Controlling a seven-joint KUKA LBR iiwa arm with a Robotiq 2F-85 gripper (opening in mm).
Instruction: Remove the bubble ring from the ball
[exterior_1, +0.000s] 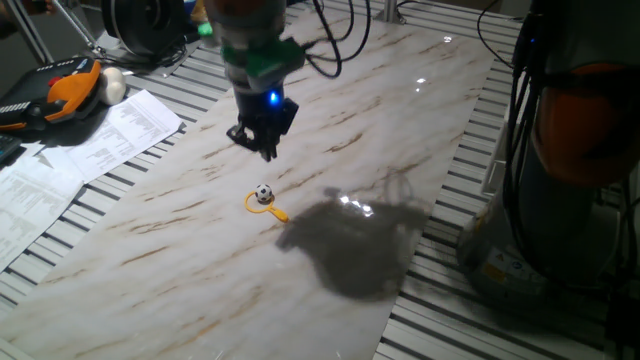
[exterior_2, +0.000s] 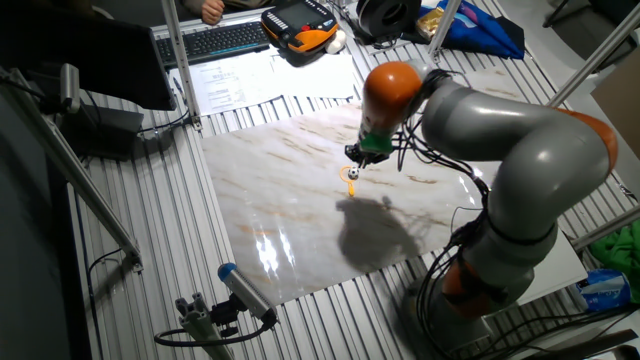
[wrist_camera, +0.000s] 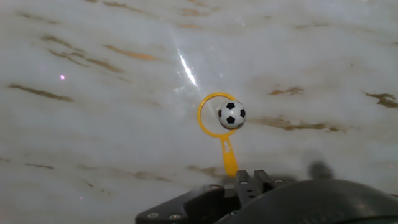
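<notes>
Closed, empty gripper (exterior_1: 266, 146) hovers above bubble ring (wrist_camera: 216, 118); ball (wrist_camera: 232, 115) sits on its rim

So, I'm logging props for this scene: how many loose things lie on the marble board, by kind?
Small yellow-orange plastic bubble ring: 1
Tiny black-and-white soccer-style ball: 1
Total on the marble board: 2

The gripper (exterior_2: 356, 153) hangs well above the marble slab (exterior_2: 290, 190), right over the ball (exterior_2: 353, 173). Something yellow-orange (the bubble ring (exterior_2: 352, 184), I think, too small to be sure) shows beside it. A keyboard (exterior_2: 220, 40) sits behind.
</notes>
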